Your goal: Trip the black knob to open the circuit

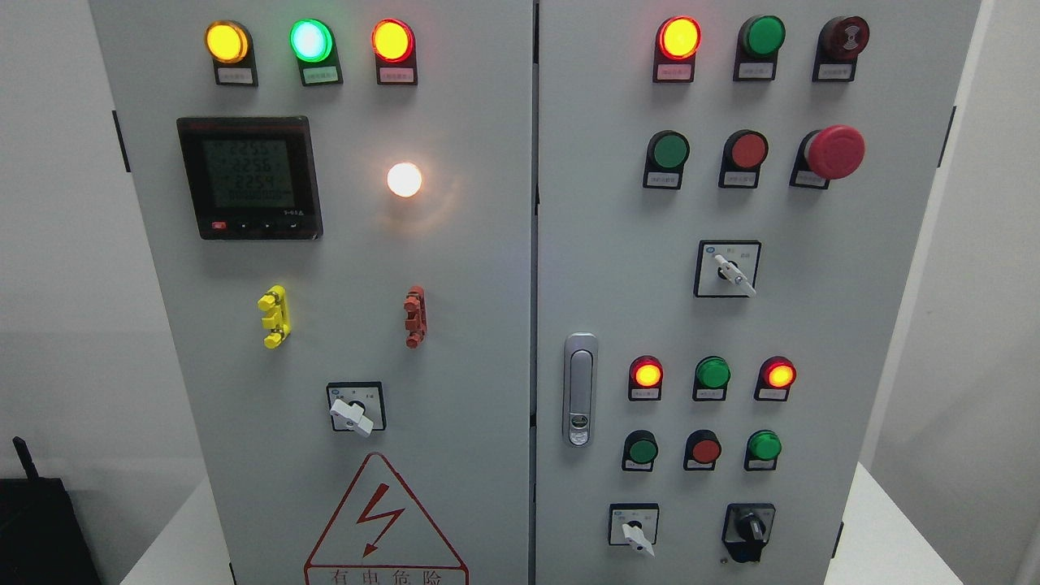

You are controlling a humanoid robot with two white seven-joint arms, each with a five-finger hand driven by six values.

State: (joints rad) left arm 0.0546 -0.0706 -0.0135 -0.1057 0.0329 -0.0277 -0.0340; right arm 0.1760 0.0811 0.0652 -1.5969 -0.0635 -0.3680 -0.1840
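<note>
No robot hand shows in the head view, so I cannot tell whether the fingers are wide, narrow or holding anything, and places cannot be fixed against them; they are given on the cabinet's face instead.

The black knob point(748, 528) sits at the bottom right of the right door point(812, 325), low on the panel, just right of a white-handled selector point(635, 530) and below a row of three small buttons: green point(642, 449), red point(704, 449) and green point(764, 445). Its grip bar reads as roughly upright, though the exact setting is too small to tell. The door latch point(579, 388) stands well to its left, near the seam between the doors. The red mushroom stop point(833, 151) is far above it.

The step in hand looks like the approach: nothing has reached the knob yet. To do it well, the right arm seems the natural choice, since the knob lies on that side. The fingers should come in low and square to the panel, pinch the bar from both sides, then turn it firmly to the next detent without pushing inward. The risk is brushing the white selector beside it or the buttons above, so a narrow, centred grip is safer than a broad one. Several lamps point(679, 37) are lit, so their going dark would be a fair check.
</note>
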